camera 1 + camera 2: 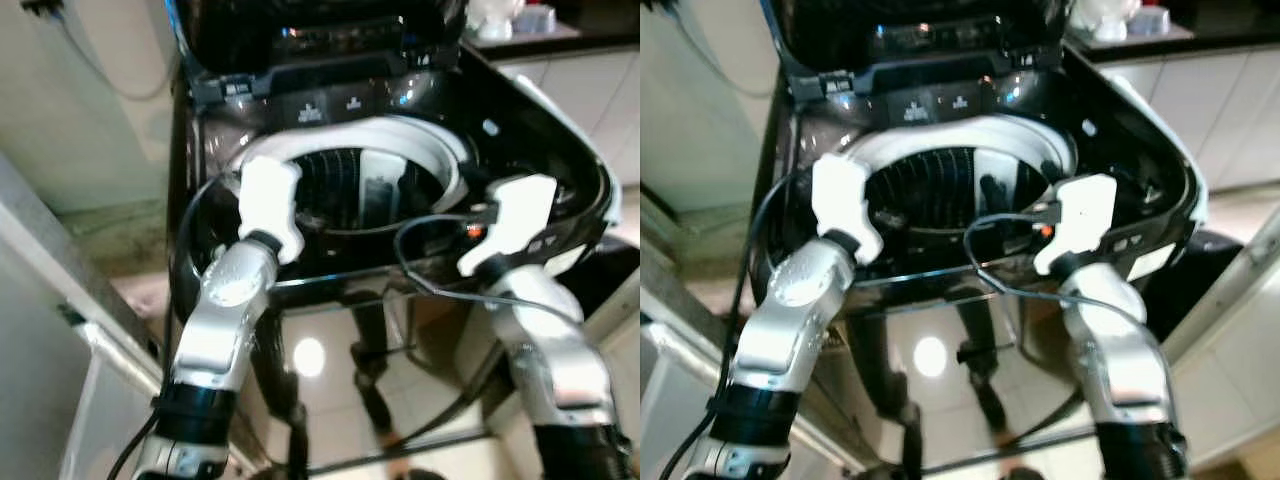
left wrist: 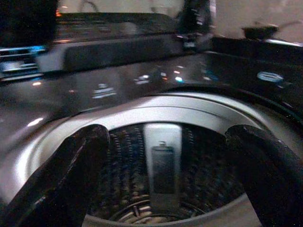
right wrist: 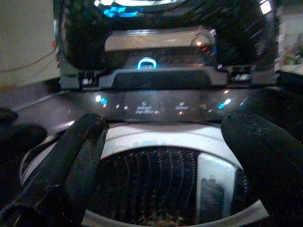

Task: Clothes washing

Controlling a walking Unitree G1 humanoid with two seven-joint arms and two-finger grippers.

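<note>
One top-loading washing machine (image 1: pixel 400 90) is standing lid-up; two pincers, left pincer (image 2: pixel 165 156) and right pincer (image 3: pixel 161 156), are hovering over its one drum (image 1: pixel 940 185), both released, grasping nothing

A top-loading washer (image 1: pixel 400 150) stands directly ahead, its lid (image 1: pixel 320 30) raised upright at the back. Below the lid, a control panel (image 3: pixel 161 106) runs across the rear edge of the washer's top. In front of the panel lies the round drum (image 1: pixel 350 190), ringed by a rim (image 1: pixel 960 135). The left arm (image 1: pixel 230 300) reaches toward the drum's near left edge; the right arm (image 1: pixel 540 340) reaches toward its near right edge. The left pincer (image 2: pixel 165 170) and right pincer (image 3: pixel 161 165) both point level toward the back of the washer, fingers spread apart. A surface (image 1: pixel 540 40) lies behind the washer on the right. A wall (image 1: pixel 90 100) lies to the left.
</note>
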